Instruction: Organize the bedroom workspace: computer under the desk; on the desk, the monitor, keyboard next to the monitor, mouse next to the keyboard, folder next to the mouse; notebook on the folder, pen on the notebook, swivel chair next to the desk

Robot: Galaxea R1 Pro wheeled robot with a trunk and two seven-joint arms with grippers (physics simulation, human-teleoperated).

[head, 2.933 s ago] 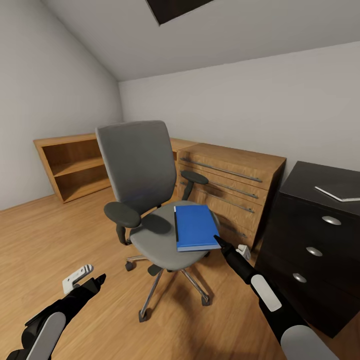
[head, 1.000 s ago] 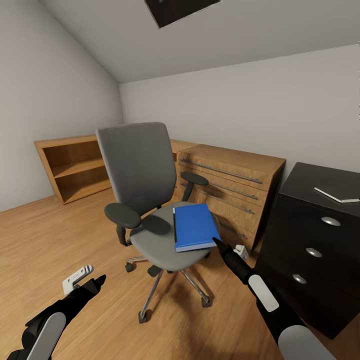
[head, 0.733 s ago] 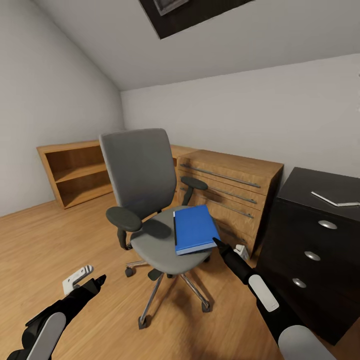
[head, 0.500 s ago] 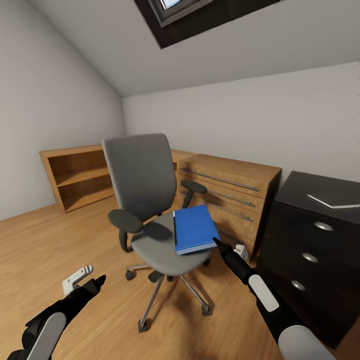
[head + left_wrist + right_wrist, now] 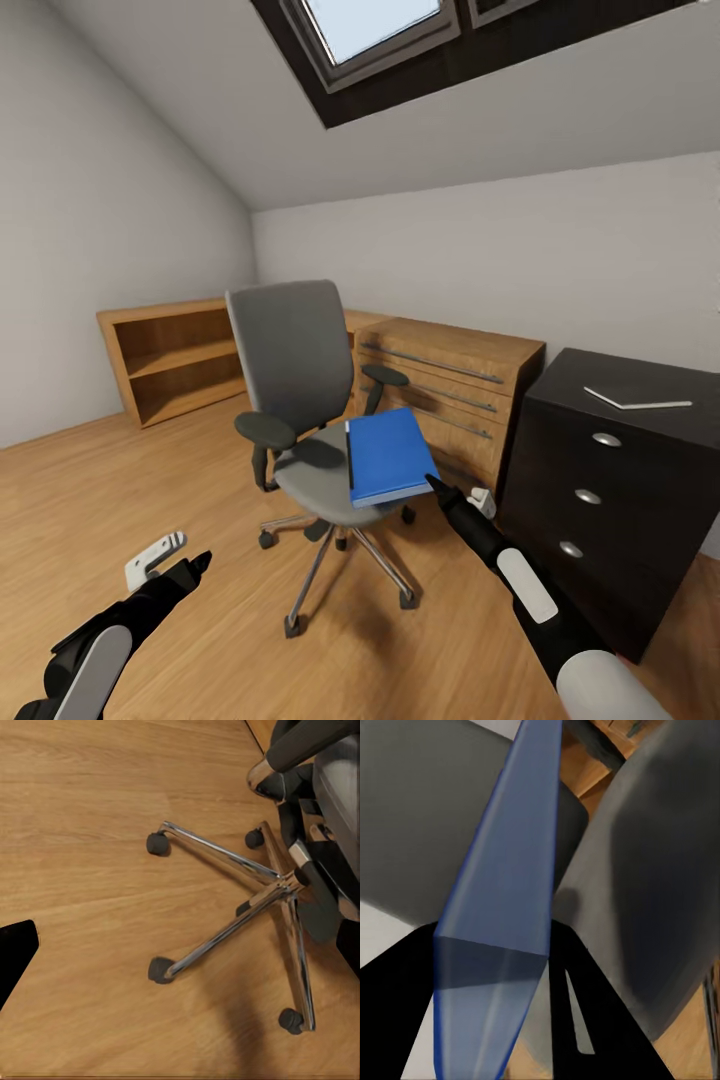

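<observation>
one right pincer point(image 5: 436, 487) grips folder point(image 5: 387, 455) above swivel chair point(image 5: 300, 400)

Grey swivel chair point(image 5: 300, 400) with matt cloth-like padding, black plastic-looking armrests and a shiny chrome metal star base point(image 5: 247, 904). Smooth bright blue rectangular folder point(image 5: 388, 455), faintly satin. Warm wood-grain plank floor point(image 5: 130, 500). Matt black counter point(image 5: 600, 500) with round glossy silver knobs.
</observation>
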